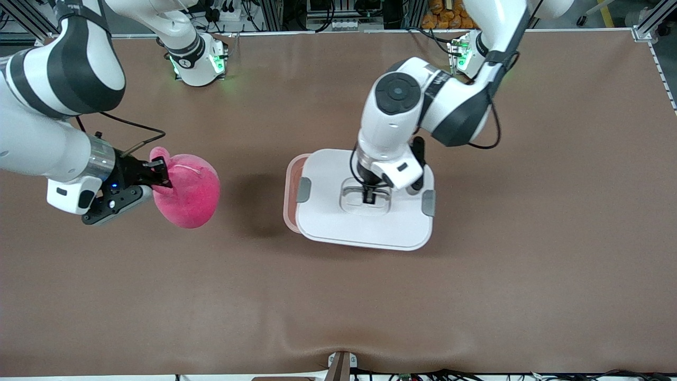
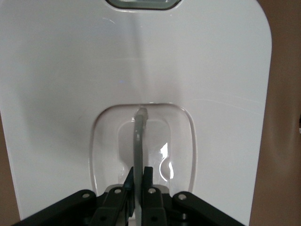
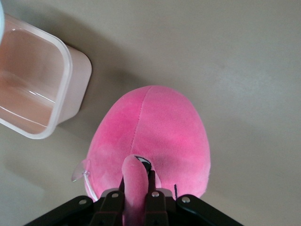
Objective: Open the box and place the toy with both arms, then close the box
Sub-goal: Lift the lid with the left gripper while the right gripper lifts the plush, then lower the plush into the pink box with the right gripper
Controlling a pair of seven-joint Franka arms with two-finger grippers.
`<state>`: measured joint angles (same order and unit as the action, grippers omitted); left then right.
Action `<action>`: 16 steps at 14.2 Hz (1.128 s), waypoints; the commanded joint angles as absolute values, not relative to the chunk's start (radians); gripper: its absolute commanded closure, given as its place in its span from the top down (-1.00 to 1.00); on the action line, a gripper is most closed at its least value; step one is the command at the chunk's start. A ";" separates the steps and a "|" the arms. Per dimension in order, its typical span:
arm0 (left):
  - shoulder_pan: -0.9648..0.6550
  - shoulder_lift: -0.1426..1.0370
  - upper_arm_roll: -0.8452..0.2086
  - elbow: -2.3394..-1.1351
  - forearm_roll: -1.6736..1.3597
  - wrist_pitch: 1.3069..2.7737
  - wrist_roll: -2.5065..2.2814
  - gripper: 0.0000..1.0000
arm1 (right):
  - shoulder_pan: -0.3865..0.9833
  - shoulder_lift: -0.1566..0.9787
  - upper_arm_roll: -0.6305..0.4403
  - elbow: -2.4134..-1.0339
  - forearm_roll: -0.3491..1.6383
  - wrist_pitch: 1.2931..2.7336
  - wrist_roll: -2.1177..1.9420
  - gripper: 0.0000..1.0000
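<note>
A: Box [image 1: 292,185] at the surface [image 1: 476,296] centre; we see its white lid [image 1: 365,227] lifted and shifted, the left tool [image 1: 368,200] clenched on the lid's handle [image 2: 138,141].

B: Toy [image 1: 190,190], at the box's nine o'clock, we see hanging above the surface, its ear [image 3: 134,181] gripped by the right tool [image 1: 161,174].

Lid [image 1: 338,222]: plain white, with grey side clips [image 1: 303,189] and a grey handle bar [image 2: 138,146] in a glossy recess.
Box [image 3: 33,89]: translucent pinkish-red.
Toy [image 1: 190,190]: hot-pink plush, unpatterned; one dark spot, perhaps an eye.
Arms [image 1: 53,79]: white with dark grey joint bands.
Left gripper [image 1: 369,197], right gripper [image 1: 158,177]: black.
Surface [image 1: 476,296]: uniform matte brown.
</note>
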<state>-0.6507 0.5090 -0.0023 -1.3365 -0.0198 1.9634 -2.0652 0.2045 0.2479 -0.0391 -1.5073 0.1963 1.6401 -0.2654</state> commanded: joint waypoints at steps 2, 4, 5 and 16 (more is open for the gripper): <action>-0.562 0.477 -0.012 -1.344 -0.063 1.931 -1.947 -1.00 | 0.282 0.261 -0.048 -1.439 0.241 1.589 -0.083 -1.00; -0.525 0.466 -0.011 -1.347 -0.094 1.908 -1.884 -1.00 | 0.313 0.264 -0.046 -1.428 0.256 1.586 -0.019 -1.00; -0.511 0.466 -0.011 -1.347 -0.094 1.879 -1.858 -1.00 | 0.336 0.270 -0.048 -1.427 0.265 1.592 0.004 -1.00; -0.376 0.414 -0.014 -1.411 -0.100 1.821 -1.666 -1.00 | 0.518 0.466 -0.046 -1.241 0.354 1.721 0.365 -1.00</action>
<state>-0.3817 0.4493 -0.0052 -1.3732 -0.0808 1.8259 -1.6851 0.4721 0.4318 -0.0355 -1.2893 0.3348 1.6932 0.2773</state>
